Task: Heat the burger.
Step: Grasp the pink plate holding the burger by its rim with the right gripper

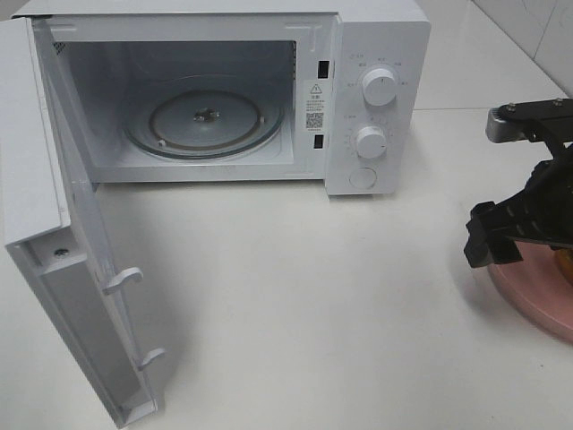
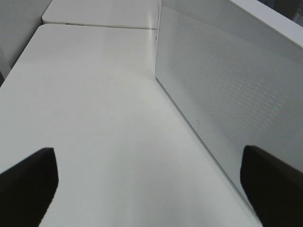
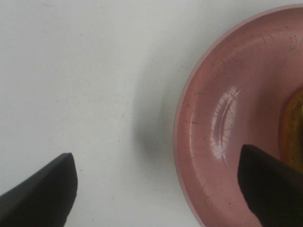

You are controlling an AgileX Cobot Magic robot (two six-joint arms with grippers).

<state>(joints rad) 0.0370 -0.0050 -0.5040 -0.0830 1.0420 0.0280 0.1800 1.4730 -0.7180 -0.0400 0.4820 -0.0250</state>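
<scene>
The right gripper (image 3: pixel 155 158) is wide open and holds nothing. It hangs over the left rim of the pink plate (image 3: pixel 213 118) on the right. The burger (image 3: pixel 293 127) sits on that plate, mostly hidden. It would be best to pinch the rim firmly and keep the plate flat. The left gripper (image 2: pixel 147 184) is open too.

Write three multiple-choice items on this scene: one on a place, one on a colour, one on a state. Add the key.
1. Where is the plate? A) on the table, right of the microwave B) inside the microwave C) on top of it
2. The plate's colour? A) blue B) green C) pink
3. The microwave's door is: A) shut B) wide open C) taken off
Key: 1 A, it sits on the table; 2 C, its rim is pink; 3 B, the turntable inside shows.
</scene>
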